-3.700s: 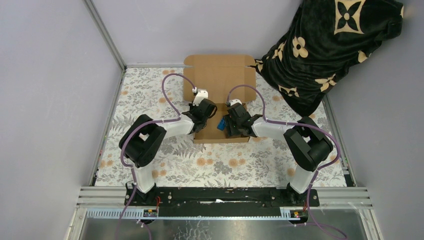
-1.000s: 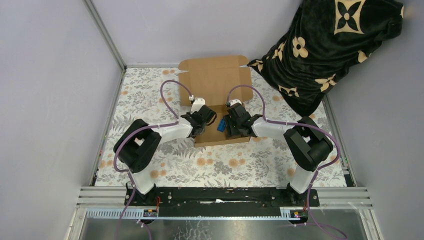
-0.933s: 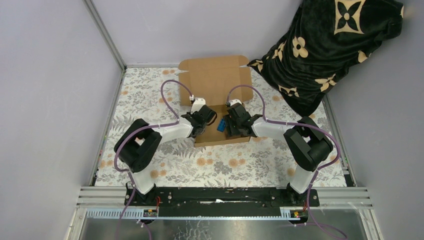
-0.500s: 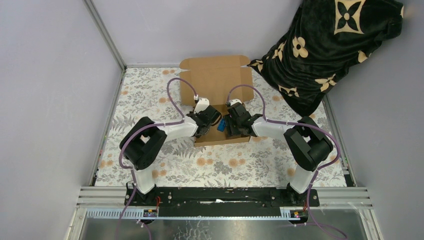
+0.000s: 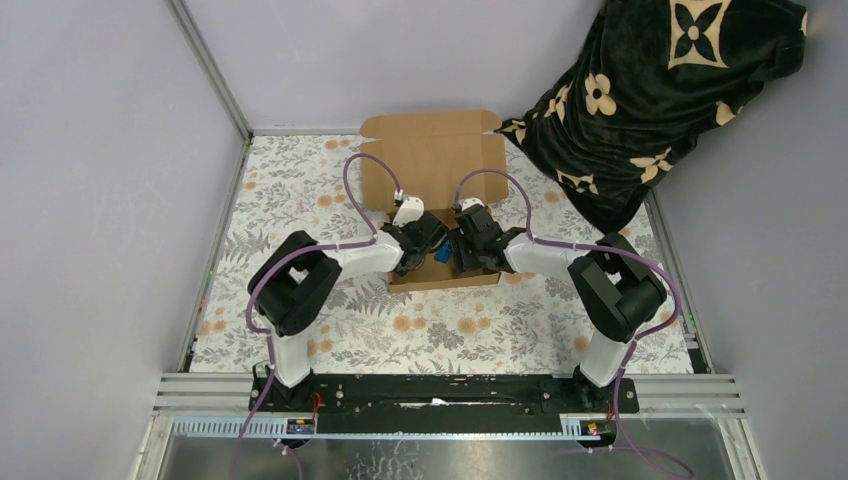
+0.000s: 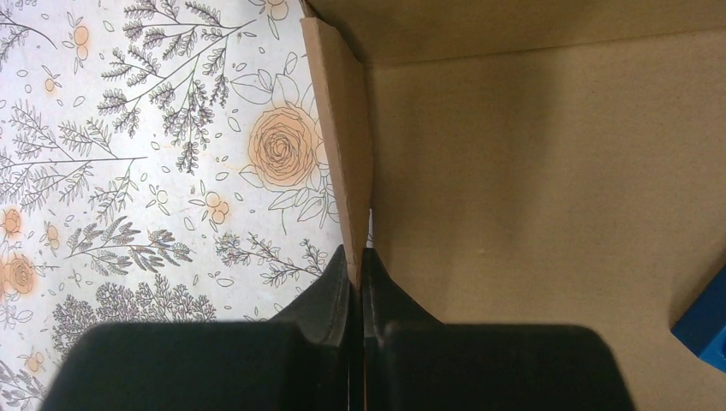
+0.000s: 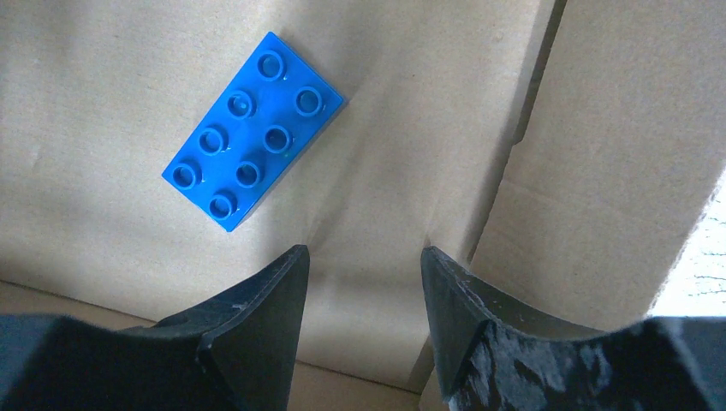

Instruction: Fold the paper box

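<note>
Left jaws pinch the paper box (image 6: 342,171) wall; right jaws gape above its floor.

Soft, even light fills the top view, leaving only faint shadows on the table (image 5: 300,200), while the black blanket (image 5: 660,90) swallows detail. The 2 wrist views are sharp: the paper box (image 6: 531,188) darkens toward its far wall, the blue brick (image 7: 252,130) casts a soft shadow, and the right wrist view's right edge is washed out.
</note>
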Controlling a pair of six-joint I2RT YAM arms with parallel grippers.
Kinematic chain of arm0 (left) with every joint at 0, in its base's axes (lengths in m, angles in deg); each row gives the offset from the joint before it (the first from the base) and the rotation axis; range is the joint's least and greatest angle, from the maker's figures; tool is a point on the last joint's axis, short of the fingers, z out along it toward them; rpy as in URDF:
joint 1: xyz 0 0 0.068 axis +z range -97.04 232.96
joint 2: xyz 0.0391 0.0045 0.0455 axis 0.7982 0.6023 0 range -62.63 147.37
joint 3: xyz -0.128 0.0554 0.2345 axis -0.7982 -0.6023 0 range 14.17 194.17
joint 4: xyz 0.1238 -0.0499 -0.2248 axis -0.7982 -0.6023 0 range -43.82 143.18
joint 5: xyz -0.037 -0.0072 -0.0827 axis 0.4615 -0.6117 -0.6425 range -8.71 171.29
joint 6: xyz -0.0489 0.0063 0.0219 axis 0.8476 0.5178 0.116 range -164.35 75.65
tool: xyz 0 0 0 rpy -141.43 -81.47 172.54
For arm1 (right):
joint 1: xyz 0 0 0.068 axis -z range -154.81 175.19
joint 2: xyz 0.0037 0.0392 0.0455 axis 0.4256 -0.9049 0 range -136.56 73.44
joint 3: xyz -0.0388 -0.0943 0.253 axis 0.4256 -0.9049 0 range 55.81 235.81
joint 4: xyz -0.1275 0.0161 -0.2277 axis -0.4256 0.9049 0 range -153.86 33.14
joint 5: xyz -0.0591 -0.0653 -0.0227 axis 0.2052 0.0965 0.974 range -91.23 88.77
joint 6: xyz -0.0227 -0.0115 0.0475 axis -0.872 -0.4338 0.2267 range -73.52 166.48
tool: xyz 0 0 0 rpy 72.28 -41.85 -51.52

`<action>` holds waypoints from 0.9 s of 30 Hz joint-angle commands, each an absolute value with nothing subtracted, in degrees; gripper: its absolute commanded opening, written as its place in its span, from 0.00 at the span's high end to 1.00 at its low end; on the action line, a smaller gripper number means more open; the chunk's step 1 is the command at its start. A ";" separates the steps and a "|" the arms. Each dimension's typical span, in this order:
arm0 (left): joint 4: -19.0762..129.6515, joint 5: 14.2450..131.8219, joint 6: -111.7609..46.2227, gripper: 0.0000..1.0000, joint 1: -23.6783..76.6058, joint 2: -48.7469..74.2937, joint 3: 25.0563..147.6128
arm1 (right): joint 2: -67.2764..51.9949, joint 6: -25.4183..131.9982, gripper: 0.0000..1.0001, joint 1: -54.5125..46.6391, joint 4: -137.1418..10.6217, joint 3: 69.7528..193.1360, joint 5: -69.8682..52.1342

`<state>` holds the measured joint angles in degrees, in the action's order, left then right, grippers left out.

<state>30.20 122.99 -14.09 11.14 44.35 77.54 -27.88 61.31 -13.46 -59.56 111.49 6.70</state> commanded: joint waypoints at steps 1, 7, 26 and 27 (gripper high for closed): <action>25.70 128.92 -16.23 1.00 10.90 46.68 78.14 | -29.74 61.77 0.41 -12.23 -49.88 109.27 6.49; 25.40 129.15 -16.01 1.00 10.69 47.19 78.48 | -29.50 61.86 0.41 -12.23 -49.96 109.07 6.41; 33.37 124.26 -20.03 0.54 11.29 44.03 76.57 | -26.87 61.43 0.40 -12.23 -48.77 109.46 6.29; 33.66 124.21 -20.27 0.53 11.30 43.72 76.56 | -26.85 61.32 0.40 -12.19 -48.60 109.62 6.34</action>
